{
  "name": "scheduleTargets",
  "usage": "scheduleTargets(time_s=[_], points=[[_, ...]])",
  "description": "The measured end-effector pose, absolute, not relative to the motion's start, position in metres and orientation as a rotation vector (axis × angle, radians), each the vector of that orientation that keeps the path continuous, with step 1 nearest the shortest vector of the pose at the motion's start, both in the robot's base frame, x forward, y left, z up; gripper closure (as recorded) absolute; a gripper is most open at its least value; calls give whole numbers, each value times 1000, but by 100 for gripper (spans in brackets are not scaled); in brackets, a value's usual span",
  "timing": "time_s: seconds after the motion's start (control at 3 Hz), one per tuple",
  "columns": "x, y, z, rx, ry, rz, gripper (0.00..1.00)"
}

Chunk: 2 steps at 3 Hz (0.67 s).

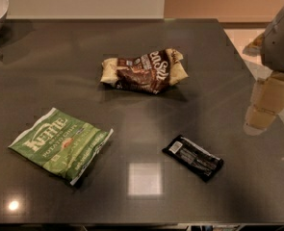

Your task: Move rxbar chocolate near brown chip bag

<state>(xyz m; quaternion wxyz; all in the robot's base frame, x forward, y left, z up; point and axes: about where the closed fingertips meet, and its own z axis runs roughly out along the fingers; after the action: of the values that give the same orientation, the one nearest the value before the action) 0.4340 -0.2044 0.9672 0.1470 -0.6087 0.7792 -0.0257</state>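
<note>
Flat rxbar (193,157) lower right on dark table (55,66) | green bag (59,143) lower left | my gripper (263,110) hovers at right edge, apart or together I cannot tell | chip bag (144,71) upper centre, well apart from rxbar

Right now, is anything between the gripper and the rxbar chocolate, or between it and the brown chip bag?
Nothing visible. The gripper hangs at the right; only bare table separates it from the rxbar chocolate. The stretch up to the brown chip bag is bare too; the green Kettle bag lies far left.
</note>
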Motion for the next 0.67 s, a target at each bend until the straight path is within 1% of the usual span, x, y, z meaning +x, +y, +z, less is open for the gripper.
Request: scheduleTargets(time_s=[0.67], points=[[412, -169, 925, -1755, 2310, 26, 0]])
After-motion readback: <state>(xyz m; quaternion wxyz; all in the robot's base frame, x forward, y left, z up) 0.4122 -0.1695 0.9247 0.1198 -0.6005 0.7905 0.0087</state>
